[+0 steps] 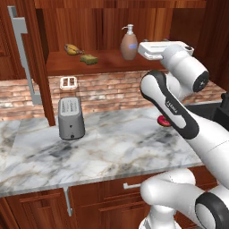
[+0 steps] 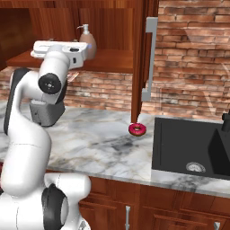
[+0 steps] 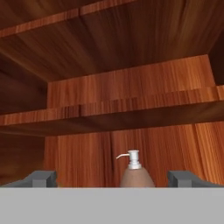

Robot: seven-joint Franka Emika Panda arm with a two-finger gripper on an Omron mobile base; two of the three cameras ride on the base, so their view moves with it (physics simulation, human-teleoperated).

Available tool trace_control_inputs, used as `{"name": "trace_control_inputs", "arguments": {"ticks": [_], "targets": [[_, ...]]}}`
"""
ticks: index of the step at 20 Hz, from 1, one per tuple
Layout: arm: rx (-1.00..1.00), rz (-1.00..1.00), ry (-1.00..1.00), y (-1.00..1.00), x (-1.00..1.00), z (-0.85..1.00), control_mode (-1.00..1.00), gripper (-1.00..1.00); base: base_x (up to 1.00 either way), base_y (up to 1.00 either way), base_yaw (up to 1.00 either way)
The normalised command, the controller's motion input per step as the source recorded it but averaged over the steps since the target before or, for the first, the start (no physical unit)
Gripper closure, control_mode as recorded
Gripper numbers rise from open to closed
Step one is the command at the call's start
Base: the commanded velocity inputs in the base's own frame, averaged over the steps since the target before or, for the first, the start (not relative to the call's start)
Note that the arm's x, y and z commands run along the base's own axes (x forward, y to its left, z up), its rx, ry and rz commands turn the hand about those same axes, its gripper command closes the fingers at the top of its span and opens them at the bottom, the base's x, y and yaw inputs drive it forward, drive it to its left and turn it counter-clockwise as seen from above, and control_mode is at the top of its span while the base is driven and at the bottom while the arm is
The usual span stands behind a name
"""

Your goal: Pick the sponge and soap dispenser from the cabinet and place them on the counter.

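The tan soap dispenser (image 1: 129, 44) stands upright on the shelf of the open cabinet (image 1: 103, 65). My gripper (image 1: 141, 50) hovers just to its right at shelf height and is open, holding nothing. In the hand view the soap dispenser (image 3: 136, 176) sits straight ahead between my two fingertips (image 3: 42, 178), a little right of centre and apart from both; the gripper (image 3: 113, 179) grips nothing. The sponge (image 1: 90, 59), yellow with a green face, lies flat further left on the same shelf. The marble counter (image 1: 112, 147) stretches below.
A banana (image 1: 72, 49) lies on the shelf left of the sponge. A grey toaster (image 1: 70, 117) stands on the counter under the cabinet. A red doughnut (image 2: 137, 129) lies near the black sink (image 2: 179, 134). Both cabinet doors (image 2: 143, 58) hang open.
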Motion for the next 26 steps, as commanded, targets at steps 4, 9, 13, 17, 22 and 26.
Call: {"name": "trace_control_inputs", "arguments": {"ticks": [4,9,13,17,22,26], "targets": [[-0.01,0.00,0.00,0.00,0.24,0.00,-1.00,-1.00,0.00,0.00,0.00],[0.00,0.00,0.00,0.00,0.23,0.00,-1.00,-1.00,0.00,0.00,0.00],[0.00,0.00,0.00,0.00,0.25,0.00,-1.00,-1.00,0.00,0.00,0.00],[-0.01,0.00,0.00,0.00,0.28,0.00,-1.00,-1.00,0.00,0.00,0.00],[-0.01,0.00,0.00,0.00,0.29,0.00,-1.00,-1.00,0.00,0.00,0.00],[-0.01,0.00,0.00,0.00,0.26,0.00,-1.00,-1.00,0.00,0.00,0.00]]}}
